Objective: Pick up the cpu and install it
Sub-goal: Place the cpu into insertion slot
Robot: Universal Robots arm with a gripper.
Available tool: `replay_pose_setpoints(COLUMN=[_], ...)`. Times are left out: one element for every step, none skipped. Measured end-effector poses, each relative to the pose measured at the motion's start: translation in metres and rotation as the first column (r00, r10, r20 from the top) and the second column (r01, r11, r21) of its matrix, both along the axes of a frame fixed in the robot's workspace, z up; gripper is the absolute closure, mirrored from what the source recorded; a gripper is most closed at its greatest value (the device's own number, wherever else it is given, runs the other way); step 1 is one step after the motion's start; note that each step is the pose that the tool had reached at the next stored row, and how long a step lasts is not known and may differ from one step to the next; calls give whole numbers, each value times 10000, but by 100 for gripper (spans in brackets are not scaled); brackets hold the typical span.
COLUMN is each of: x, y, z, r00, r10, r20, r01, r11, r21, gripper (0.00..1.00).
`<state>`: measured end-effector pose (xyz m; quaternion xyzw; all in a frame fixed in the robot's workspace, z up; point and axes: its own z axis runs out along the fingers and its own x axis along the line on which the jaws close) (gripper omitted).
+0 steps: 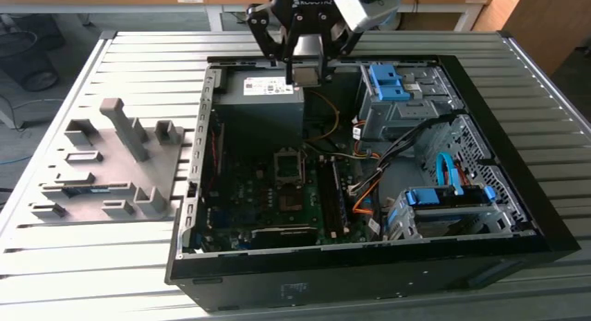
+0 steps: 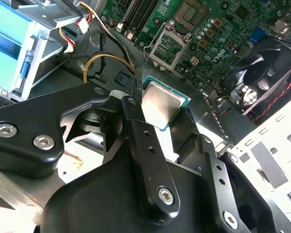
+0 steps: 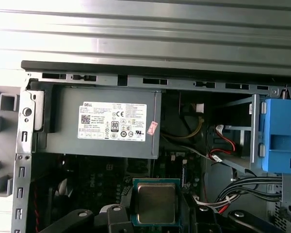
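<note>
The gripper (image 1: 306,75) is pinching the cpu (image 2: 161,101) by two opposite edges, holding it over the power supply (image 3: 106,121) at the open computer case's (image 1: 369,266) edge, a light, stiff, fragile chip, I'd judge, best gripped by its rim.

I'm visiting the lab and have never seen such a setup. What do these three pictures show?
A robot arm's black gripper hangs over an open computer case lying on a slatted metal table. The exterior view is taken from off the arm; both wrist views come from cameras riding on the arm, looking past its fingers. Between those fingers it holds the cpu, a small square silvery chip, near the grey power supply. The socket sits on the green motherboard. A grey parts tray lies at the exterior view's left.
</note>
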<state>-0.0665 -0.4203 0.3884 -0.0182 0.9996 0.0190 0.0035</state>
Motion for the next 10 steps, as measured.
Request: replay_pose_setpoints(x=[0, 0, 0, 0, 0, 0, 0, 1, 1, 1], y=[-2, -5, -7, -9, -11, -13, -15, -16, -18, -19], z=[-4, -8, -13, -17, -21, -25, -30, -34, -38, -42], r00=[10000, 10000, 10000, 10000, 10000, 10000, 10000, 10000, 10000, 10000], r10=[0, 0, 0, 0, -1, 0, -1, 0, 0, -1], r20=[0, 0, 0, 0, 0, 0, 0, 0, 0, 0], r01=[0, 0, 0, 0, 1, 0, 1, 0, 0, 1], r11=[10000, 10000, 10000, 10000, 10000, 10000, 10000, 10000, 10000, 10000], r21=[-1, -1, -1, 0, 0, 0, 0, 0, 0, -1], gripper=[53, 53, 53, 53, 53, 53, 53, 53, 53, 53])
